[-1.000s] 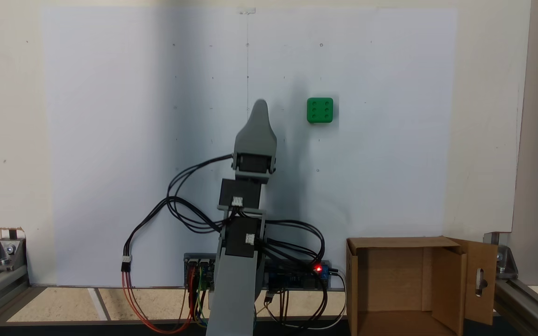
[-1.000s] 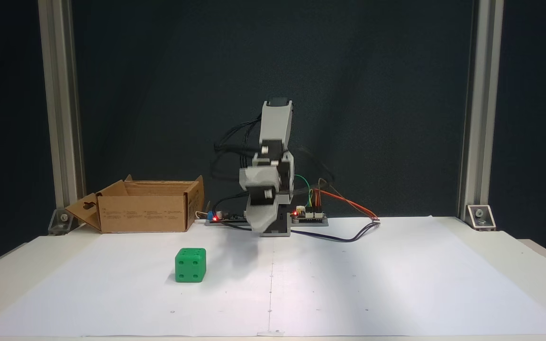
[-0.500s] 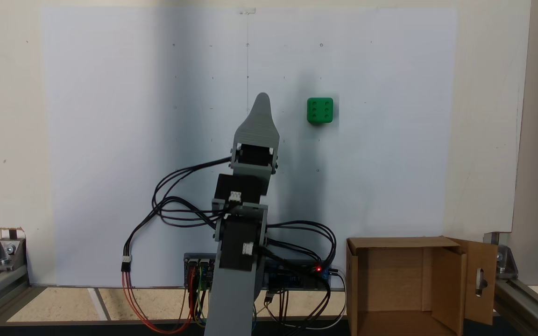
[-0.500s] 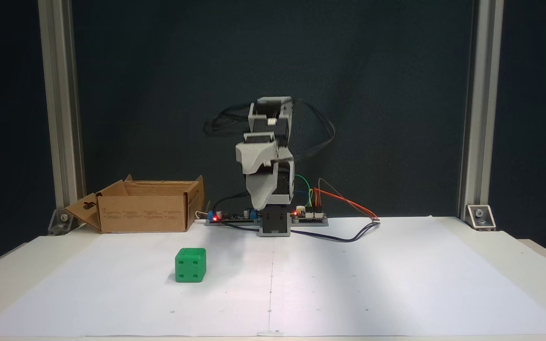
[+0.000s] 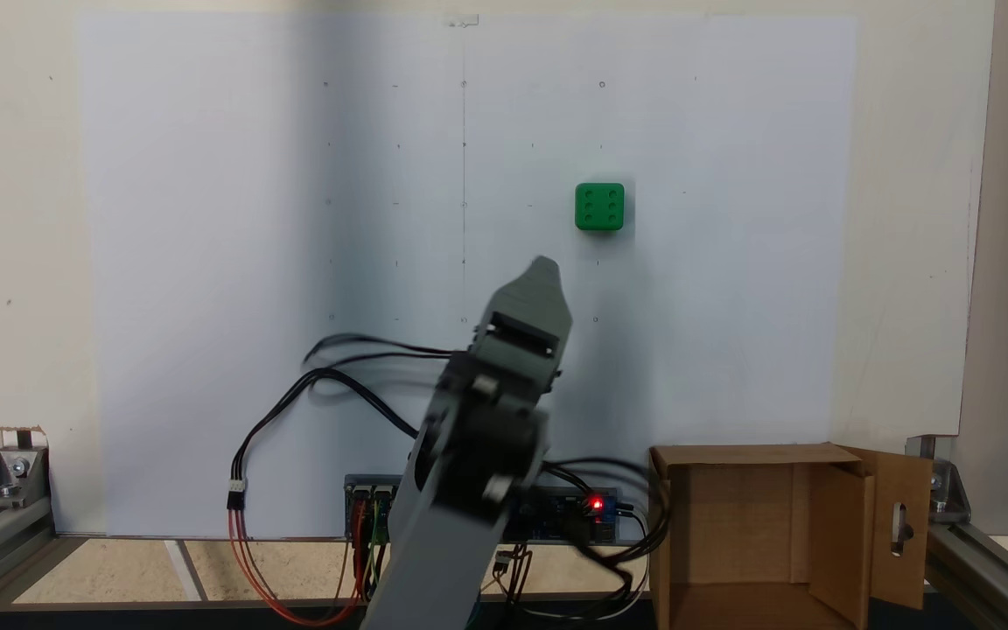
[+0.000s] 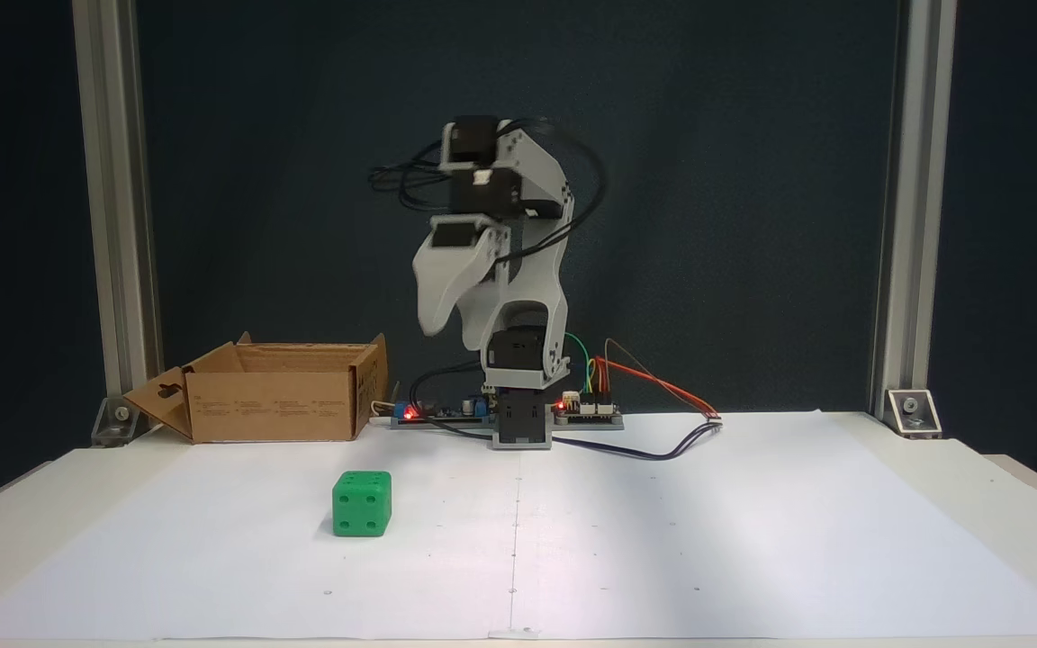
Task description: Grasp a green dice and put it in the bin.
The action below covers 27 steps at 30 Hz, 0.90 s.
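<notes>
The green dice (image 5: 599, 207) lies on the white paper with its six face up, and it sits left of centre near the front (image 6: 362, 504). The bin, a brown cardboard box (image 5: 758, 534), stands open at the back left corner (image 6: 280, 391), with its slotted flap folded outward. My grey gripper (image 5: 544, 264) is raised high above the table (image 6: 436, 328), pointing down and towards the dice, well short of it. Nothing is in it. Only one tip shows clearly, so how the jaws stand is unclear.
The arm's base and circuit boards (image 6: 518, 418) with loose wires (image 6: 662, 445) sit at the back edge of the paper (image 6: 752, 540). Aluminium frame posts (image 6: 113, 225) stand at both back corners.
The arm has lifted and swung its gripper towards the dice's side, rightward in one fixed view and leftward in the other. The dice and box have not moved.
</notes>
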Tool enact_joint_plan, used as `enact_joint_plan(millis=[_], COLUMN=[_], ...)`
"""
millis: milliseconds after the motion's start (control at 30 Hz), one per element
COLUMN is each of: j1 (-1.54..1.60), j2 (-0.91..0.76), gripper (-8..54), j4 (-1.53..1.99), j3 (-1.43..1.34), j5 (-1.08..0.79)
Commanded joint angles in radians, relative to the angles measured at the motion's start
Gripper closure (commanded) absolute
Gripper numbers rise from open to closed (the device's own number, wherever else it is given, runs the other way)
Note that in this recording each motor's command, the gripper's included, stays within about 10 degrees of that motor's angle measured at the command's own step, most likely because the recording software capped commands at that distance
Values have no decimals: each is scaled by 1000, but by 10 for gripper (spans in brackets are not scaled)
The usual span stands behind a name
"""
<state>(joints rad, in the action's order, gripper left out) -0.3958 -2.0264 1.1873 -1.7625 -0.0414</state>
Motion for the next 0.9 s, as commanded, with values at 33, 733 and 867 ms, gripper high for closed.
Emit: enact_joint_plan(millis=[33,733,867], j1=[-80,-199,-195], j2=[78,383,420], gripper=[-13,-17,-16], j4=[143,146,130], j3=[135,508,508], j5=[-204,-698,-696])
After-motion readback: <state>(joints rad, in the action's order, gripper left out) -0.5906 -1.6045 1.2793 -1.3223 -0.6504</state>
